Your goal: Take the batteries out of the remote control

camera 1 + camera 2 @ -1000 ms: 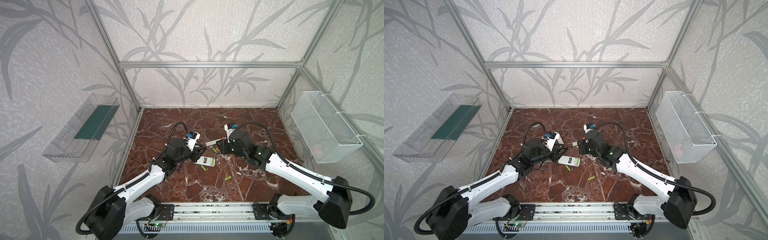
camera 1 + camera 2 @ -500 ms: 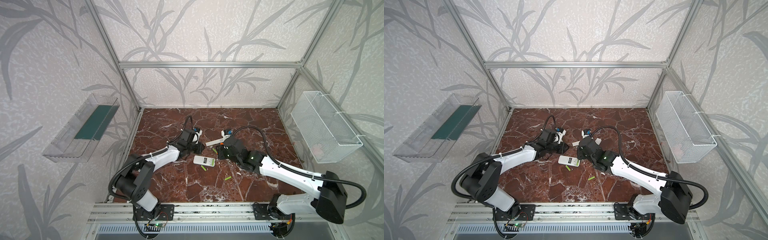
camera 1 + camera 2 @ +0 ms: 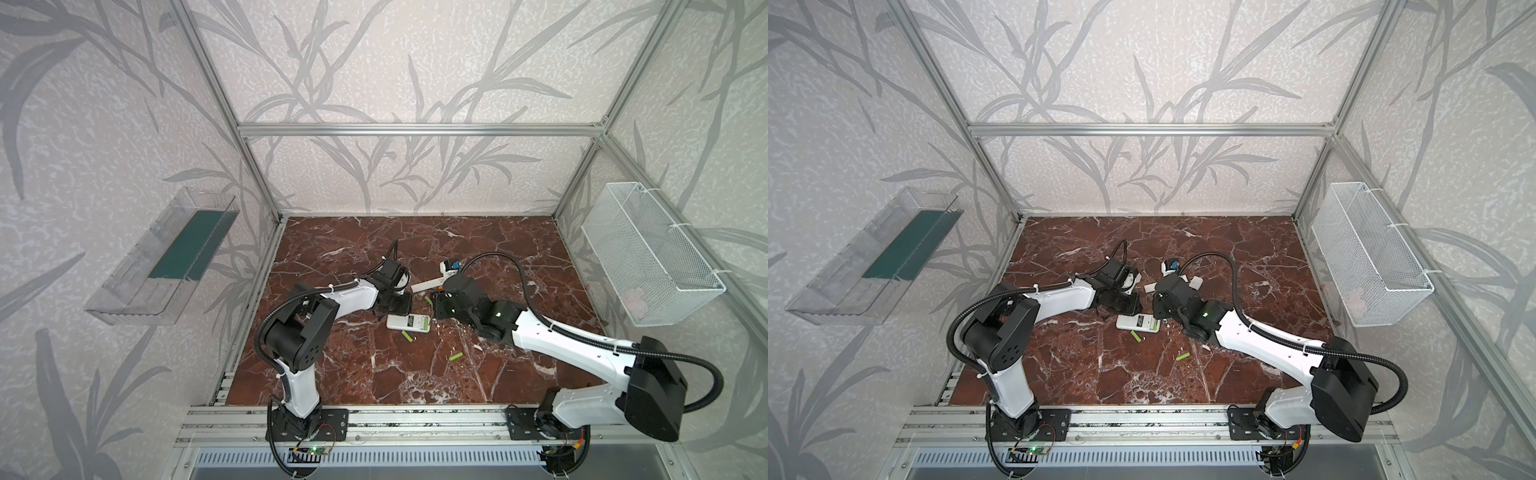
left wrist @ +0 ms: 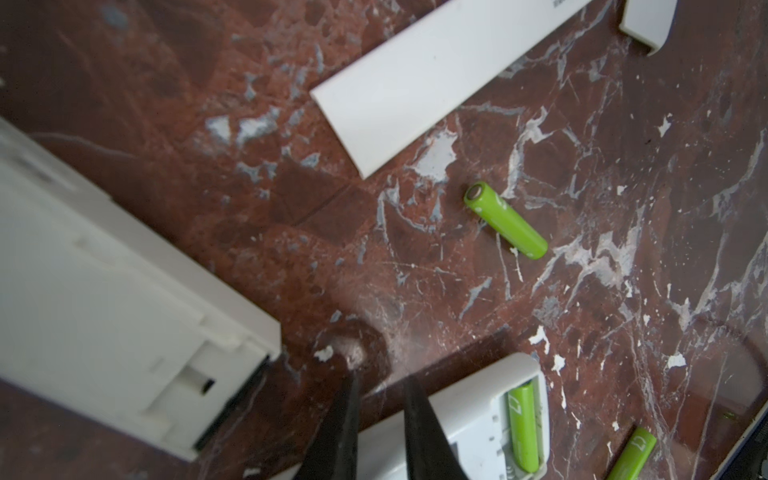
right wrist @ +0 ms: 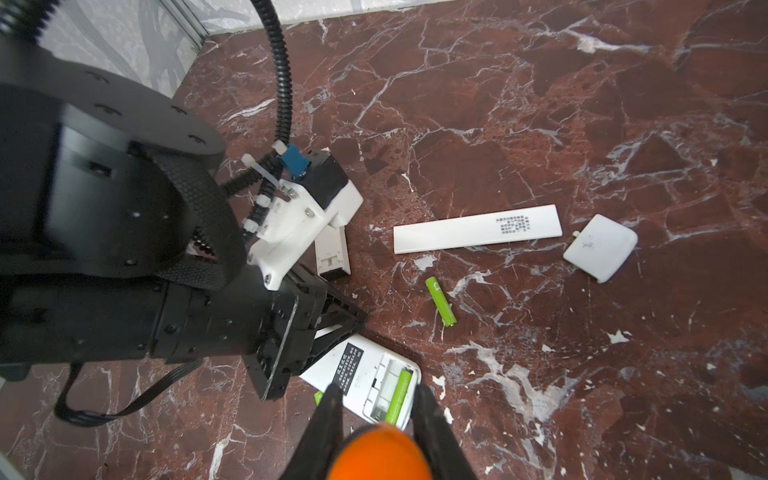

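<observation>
I find the red marble tabletop [image 3: 374, 374] carrying three loose batteries [image 3: 456, 356] on it, around the remote control [image 3: 409, 323]. A fourth battery [image 5: 398, 395] sits in its open compartment. My right gripper [image 5: 376, 390] clamps the orange-handled tool [image 5: 380, 451]. My left gripper [image 4: 380, 380] stands narrowly parted, holding nothing. Leaf-patterned walls [image 3: 415, 62] enclose the cell. The clear wall bin [image 3: 124, 291] holds a green slab [image 3: 191, 245]. The wire basket [image 3: 640, 249] holds something pale pink, indistinct.

On my worktop [image 3: 415, 386], one battery [image 5: 398, 390] lies in the remote [image 3: 408, 322], a second battery [image 5: 440, 301] behind it, a third battery [image 3: 408, 337] and fourth battery [image 3: 456, 356] before it.
</observation>
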`<state>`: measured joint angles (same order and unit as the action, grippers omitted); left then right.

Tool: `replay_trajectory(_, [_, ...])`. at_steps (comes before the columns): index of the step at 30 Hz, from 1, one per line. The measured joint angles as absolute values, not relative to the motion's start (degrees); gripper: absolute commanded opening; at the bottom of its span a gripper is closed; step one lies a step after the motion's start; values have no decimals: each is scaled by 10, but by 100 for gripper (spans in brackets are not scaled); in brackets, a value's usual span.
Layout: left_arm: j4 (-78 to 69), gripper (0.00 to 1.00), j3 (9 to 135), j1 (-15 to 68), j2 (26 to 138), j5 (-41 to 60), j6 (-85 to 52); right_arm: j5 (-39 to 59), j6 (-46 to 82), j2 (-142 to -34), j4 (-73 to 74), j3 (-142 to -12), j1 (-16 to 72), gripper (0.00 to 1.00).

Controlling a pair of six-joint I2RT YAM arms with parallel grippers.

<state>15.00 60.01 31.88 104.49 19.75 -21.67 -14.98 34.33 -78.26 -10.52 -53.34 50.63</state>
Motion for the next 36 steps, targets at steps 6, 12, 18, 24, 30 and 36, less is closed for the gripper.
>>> replay_trajectory(6, [154, 21, 586, 318, 1031, 196, -227, -150, 333, -807, -104, -536, 506, 0])
replay_trajectory(12, [176, 28, 584, 319, 997, 189, -226, -161, 324, -826, -89, -546, 506, 0])
replay_trajectory(18, [185, 36, 574, 306, 928, 176, -221, -203, 309, -856, -53, -546, 517, 0])
replay_trajectory(24, [171, 38, 506, 276, 868, 181, -239, -241, 302, -889, -35, -546, 531, 0])
replay_trajectory(30, [157, 38, 441, 271, 842, 188, -258, -263, 301, -906, -30, -558, 535, 0])
replay_trajectory(36, [140, 39, 418, 270, 839, 202, -273, -287, 293, -906, -27, -562, 545, 0])
